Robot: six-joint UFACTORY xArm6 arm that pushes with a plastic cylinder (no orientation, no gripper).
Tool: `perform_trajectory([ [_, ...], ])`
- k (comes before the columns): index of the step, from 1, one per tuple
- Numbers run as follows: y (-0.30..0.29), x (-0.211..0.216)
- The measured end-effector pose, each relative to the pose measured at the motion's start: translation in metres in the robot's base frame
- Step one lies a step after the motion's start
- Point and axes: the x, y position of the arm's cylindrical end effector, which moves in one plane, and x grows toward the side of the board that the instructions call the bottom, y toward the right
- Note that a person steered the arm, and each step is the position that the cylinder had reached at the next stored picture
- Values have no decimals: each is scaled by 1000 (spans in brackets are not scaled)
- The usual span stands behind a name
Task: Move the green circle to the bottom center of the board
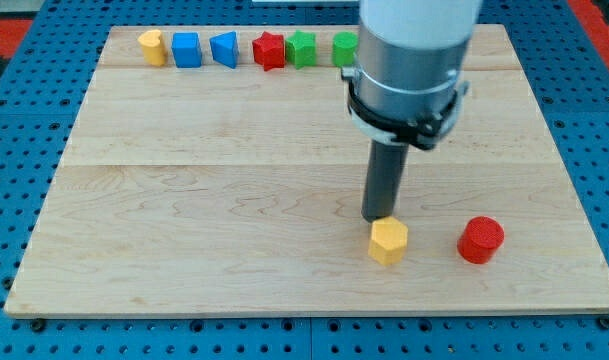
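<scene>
The green circle (343, 48) sits in the row of blocks along the view's top edge, its right part hidden behind the arm. My tip (378, 219) is far below it, near the view's bottom, touching the upper edge of a yellow hexagon block (388, 241). A red cylinder (480, 240) lies to the right of the yellow hexagon.
Along the top of the wooden board (184, 200), from the left: a yellow heart-like block (152, 46), a blue cube (186, 49), a blue slanted block (224, 49), a red star (269, 50), a green star (302, 48). The arm's grey body (409, 60) covers the top right.
</scene>
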Motion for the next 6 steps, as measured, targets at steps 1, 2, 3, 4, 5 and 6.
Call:
perform_trajectory([
  [1, -7, -28],
  [2, 12, -113],
  [3, 36, -177],
  [4, 65, -246],
  [5, 43, -304],
  [6, -18, -331],
])
